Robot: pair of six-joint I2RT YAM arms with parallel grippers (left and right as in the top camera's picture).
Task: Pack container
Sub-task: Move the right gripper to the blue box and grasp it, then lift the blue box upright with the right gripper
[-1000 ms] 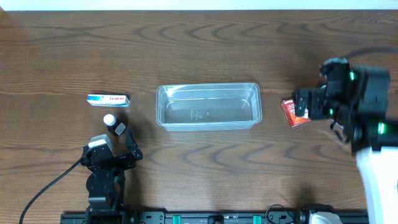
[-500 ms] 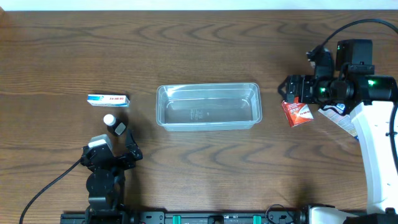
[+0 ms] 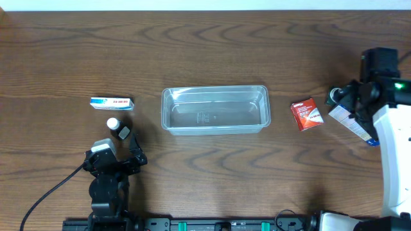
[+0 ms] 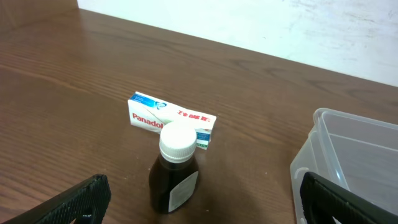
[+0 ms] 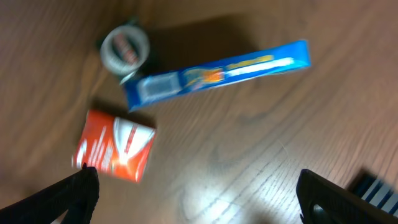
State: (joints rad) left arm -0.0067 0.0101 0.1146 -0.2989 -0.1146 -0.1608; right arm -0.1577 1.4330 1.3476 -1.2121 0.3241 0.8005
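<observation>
Overhead, the right arm (image 3: 393, 131) half-hides a dark green box that its wrist camera shows plainly; left gripper (image 4: 205, 200) and right gripper (image 5: 196, 200) gape empty either side of the container (image 3: 215, 110).

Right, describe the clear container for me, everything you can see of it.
The container is a shallow rectangular tub of clear, see-through plastic with rounded corners and a rim all round. A faint moulded mark shows in the middle of its floor. It is empty and stands upright, open side up, its long side running left to right in the overhead view, near the middle of the brown wooden table. Only the table touches it.
</observation>
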